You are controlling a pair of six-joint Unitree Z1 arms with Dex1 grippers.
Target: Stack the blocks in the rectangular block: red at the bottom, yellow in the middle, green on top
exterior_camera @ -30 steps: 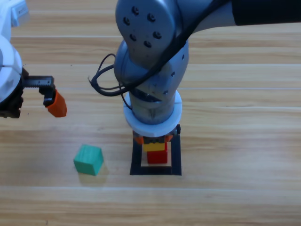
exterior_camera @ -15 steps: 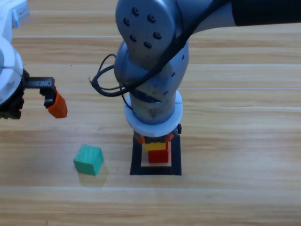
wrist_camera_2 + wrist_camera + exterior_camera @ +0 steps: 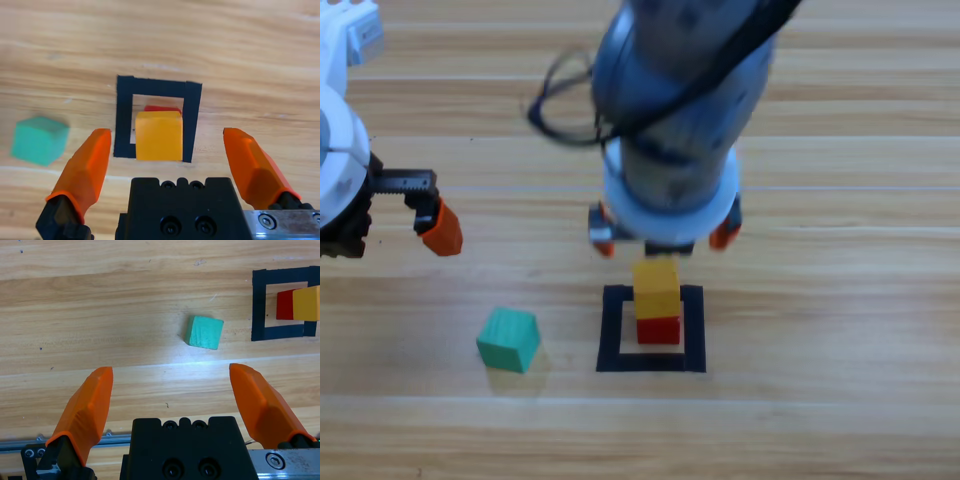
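The yellow cube (image 3: 657,288) is seen on the red cube (image 3: 659,329) inside the tape square (image 3: 611,332). The right pincer (image 3: 664,232) is held apart above. The green cube (image 3: 508,339) lies on open bench (image 3: 840,300); the left pincer (image 3: 182,395) is apart.

right gripper (image 3: 167,150) jaws apart | yellow cube (image 3: 158,135) atop red cube (image 3: 163,108), apparently | green cube (image 3: 39,140) blurred

Count, surface (image 3: 840,420): 3 cubes in all — 1 red cube (image 3: 659,329), 1 yellow cube (image 3: 657,288), 1 green cube (image 3: 508,339). 1 black tape rectangle (image 3: 610,330). 2 arms, each with 1 end effector: left end effector (image 3: 172,405), right end effector (image 3: 170,165); 2 orange jaws apiece, 4 total.
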